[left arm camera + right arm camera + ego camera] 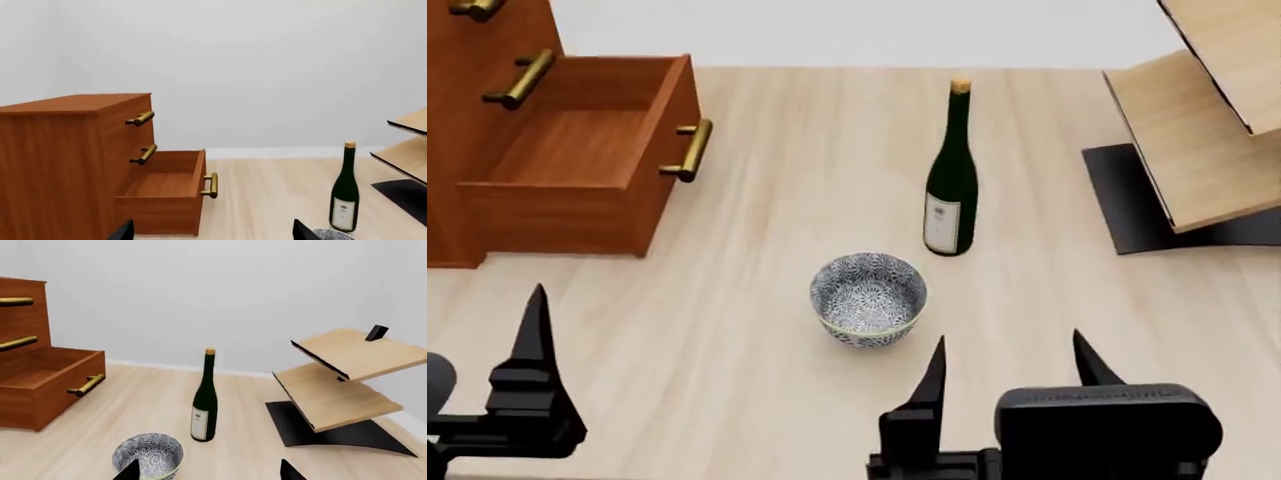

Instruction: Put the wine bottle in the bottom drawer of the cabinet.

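Jaws of both grippers gape over a pale wood floor (761, 180), white walls (200, 290) behind.

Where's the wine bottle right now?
In the head view the wine bottle stands upright mid-floor, just beyond the patterned bowl, between the open bottom drawer and the wooden rack.

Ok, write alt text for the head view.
A tall dark green glass wine bottle stands upright on a light wood floor, behind a blue-patterned bowl. At left, the reddish-brown cabinet's bottom drawer is pulled open and empty; both open black grippers hang below.
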{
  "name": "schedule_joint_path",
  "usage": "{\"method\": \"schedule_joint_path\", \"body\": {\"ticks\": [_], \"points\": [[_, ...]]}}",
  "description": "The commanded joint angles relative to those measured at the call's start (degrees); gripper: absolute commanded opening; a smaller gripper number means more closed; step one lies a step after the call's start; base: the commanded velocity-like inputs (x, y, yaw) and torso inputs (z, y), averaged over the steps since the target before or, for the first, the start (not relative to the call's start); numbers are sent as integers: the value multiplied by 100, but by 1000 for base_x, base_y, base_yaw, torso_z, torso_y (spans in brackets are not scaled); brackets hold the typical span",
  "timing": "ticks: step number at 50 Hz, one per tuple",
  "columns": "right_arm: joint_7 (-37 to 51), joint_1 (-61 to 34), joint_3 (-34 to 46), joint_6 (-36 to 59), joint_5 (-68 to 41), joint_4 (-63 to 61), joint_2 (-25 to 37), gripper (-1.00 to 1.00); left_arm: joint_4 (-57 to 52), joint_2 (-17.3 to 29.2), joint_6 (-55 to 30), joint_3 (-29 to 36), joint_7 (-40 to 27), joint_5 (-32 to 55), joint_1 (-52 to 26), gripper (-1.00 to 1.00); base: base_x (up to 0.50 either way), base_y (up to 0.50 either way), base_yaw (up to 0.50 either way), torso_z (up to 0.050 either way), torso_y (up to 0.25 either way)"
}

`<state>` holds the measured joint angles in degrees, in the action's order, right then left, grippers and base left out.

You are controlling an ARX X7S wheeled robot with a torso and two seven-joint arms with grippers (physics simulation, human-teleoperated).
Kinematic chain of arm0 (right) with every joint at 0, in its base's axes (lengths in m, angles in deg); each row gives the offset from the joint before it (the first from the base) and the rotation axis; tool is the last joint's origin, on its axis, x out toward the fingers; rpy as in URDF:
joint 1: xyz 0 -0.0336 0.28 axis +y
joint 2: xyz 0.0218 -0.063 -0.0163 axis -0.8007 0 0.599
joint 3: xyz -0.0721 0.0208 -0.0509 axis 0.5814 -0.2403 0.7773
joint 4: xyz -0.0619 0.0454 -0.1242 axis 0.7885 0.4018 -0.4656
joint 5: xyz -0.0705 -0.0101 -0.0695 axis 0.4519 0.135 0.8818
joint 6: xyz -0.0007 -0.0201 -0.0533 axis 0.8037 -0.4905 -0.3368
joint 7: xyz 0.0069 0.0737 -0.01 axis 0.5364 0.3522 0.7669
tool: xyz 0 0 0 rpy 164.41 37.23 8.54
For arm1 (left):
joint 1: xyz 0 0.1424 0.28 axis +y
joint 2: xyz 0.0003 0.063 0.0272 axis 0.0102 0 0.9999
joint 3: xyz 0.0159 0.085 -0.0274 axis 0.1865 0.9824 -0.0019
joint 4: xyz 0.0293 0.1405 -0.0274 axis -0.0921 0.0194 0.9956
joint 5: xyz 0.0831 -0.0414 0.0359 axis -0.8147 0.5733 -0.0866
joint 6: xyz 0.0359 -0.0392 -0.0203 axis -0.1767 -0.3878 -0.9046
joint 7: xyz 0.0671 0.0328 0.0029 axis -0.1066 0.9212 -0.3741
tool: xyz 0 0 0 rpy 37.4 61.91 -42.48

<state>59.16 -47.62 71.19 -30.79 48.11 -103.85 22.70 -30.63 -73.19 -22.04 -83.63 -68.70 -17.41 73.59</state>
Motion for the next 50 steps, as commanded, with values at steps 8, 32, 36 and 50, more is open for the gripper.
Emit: {"method": "schedule_joint_path", "body": {"ticks": [8, 32, 36, 50], "points": [[157, -216, 128, 319, 33, 123, 57, 100, -244, 0, -481, -131, -117, 261, -133, 100, 0, 0, 0, 50, 29], [261, -126, 153, -113, -14, 402, 98, 100, -63, 163, -109, 30, -414, 160, 50, 100, 0, 0, 0, 9, 4], [239, -116, 95, -158, -83, 381, 111, 100, -23, 149, 218, -321, -344, 235, 132, 100, 0, 0, 0, 0, 0], [361, -241, 35, -41, -55, 346, 202, 100, 1420, 491, 801, -2086, -545, 69, -542, 100, 0, 0, 0, 0, 0]]}}
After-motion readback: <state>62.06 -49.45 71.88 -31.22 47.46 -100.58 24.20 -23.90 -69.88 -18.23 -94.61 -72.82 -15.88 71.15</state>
